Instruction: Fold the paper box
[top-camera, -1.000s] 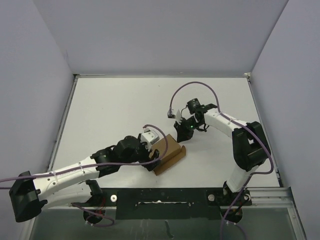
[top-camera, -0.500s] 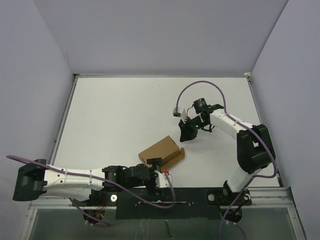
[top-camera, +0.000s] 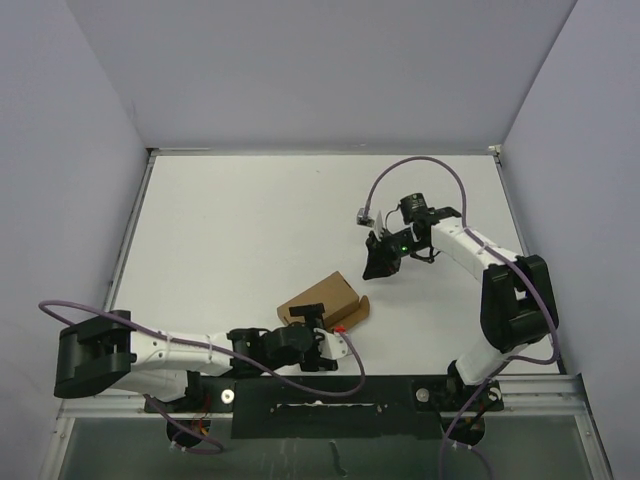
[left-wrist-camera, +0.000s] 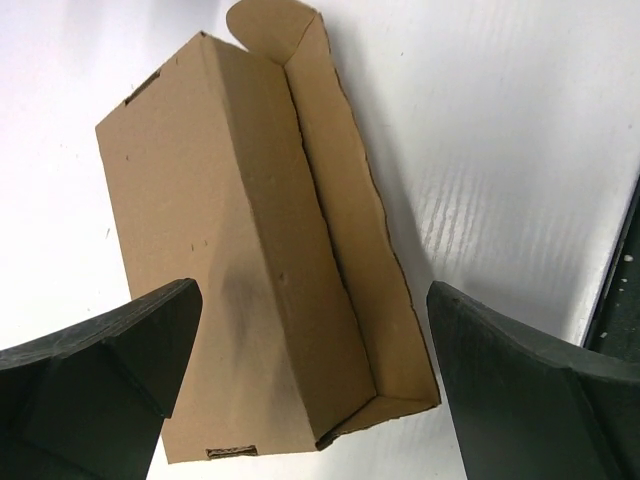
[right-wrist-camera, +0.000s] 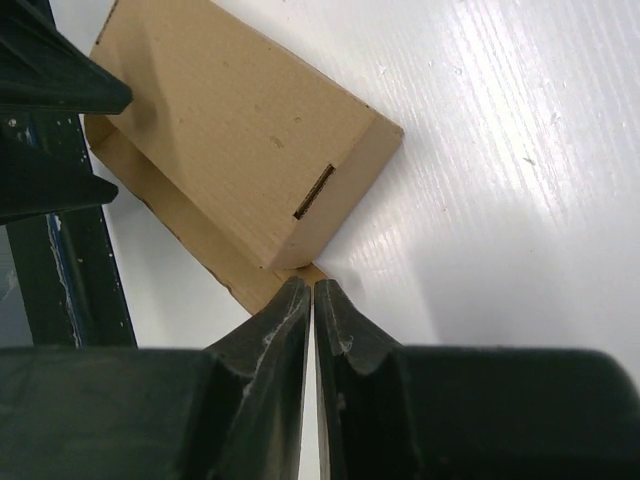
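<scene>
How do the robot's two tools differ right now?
The left tool has its fingers spread wide; the right tool has them pressed nearly together. The left tool sits right by the paper box; the right tool is farther off, apart from it. Both hold nothing.

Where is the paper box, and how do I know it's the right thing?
Look at the white table, near the middle of its front edge. The paper box lies there, just ahead of the open left gripper. It is the only brown thing, with a long flap open along one side.
</scene>
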